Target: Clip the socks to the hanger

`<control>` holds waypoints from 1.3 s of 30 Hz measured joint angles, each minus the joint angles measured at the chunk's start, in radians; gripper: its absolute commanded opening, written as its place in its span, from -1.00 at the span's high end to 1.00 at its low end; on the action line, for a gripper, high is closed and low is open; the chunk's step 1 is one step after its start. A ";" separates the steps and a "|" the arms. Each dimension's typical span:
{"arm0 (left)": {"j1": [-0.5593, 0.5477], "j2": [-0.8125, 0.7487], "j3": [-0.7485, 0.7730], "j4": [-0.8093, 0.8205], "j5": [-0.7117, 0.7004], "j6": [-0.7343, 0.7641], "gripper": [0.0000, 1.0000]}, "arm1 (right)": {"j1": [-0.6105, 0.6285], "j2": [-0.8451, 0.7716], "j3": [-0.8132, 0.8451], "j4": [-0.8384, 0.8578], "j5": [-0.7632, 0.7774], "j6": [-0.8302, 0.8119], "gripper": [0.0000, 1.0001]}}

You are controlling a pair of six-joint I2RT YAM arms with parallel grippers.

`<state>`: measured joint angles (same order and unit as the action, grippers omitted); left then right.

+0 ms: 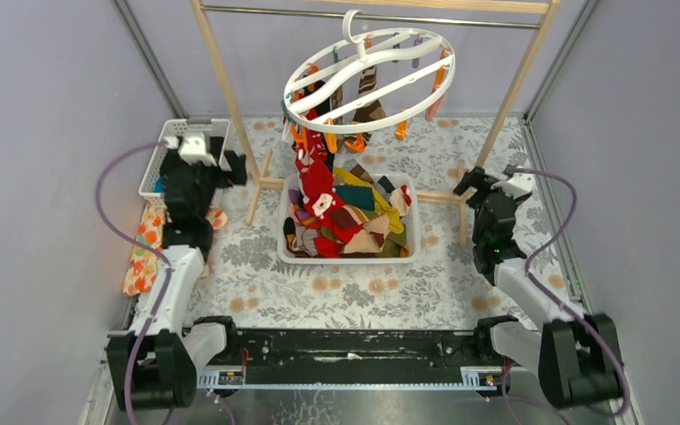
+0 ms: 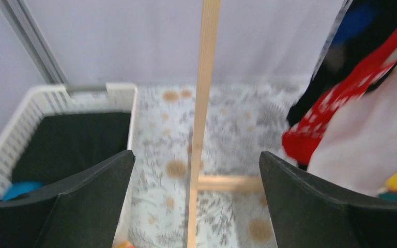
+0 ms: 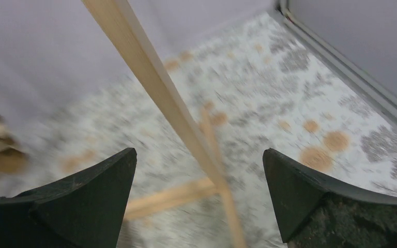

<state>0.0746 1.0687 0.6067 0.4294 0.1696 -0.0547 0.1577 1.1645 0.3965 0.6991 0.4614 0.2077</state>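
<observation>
Left gripper (image 2: 196, 173) jaws spread wide, holding nothing | right gripper (image 3: 199, 173) likewise | socks (image 1: 345, 217) heaped in bin (image 1: 347, 259) between the 2 grippers | hanger (image 1: 294, 104) above, between them, some socks clipped

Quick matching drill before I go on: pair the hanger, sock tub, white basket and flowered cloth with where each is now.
1 hanger
2 sock tub
3 white basket
4 flowered cloth

A left edge of the table, beside the left arm
B hooked on the metal bar
C middle of the table
D back left corner

Pairs: 1-B, 2-C, 3-D, 4-A
</observation>
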 measured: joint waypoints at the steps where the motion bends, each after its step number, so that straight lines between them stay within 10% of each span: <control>1: 0.008 -0.027 0.057 -0.064 0.012 -0.003 -0.97 | -0.001 -0.066 0.021 -0.040 -0.013 0.051 -1.00; 10: 0.027 -0.068 0.510 -0.698 0.169 -0.043 -0.97 | 0.014 -0.397 0.028 -0.195 -0.355 0.281 -0.78; 17: 0.029 0.012 0.666 -1.019 0.274 -0.033 -0.97 | 0.266 -0.384 0.024 -0.192 -0.488 0.277 -0.75; 28: 0.031 0.080 0.828 -1.182 0.421 -0.033 -0.97 | 0.762 -0.028 0.247 -0.052 -0.285 0.035 -0.55; 39: 0.031 0.127 0.837 -1.229 0.513 -0.018 -0.92 | 0.838 0.196 0.529 0.043 -0.131 -0.138 -0.21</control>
<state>0.1059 1.1961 1.4437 -0.7994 0.6830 -0.0723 0.9962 1.3605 0.9260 0.7422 0.3305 0.0700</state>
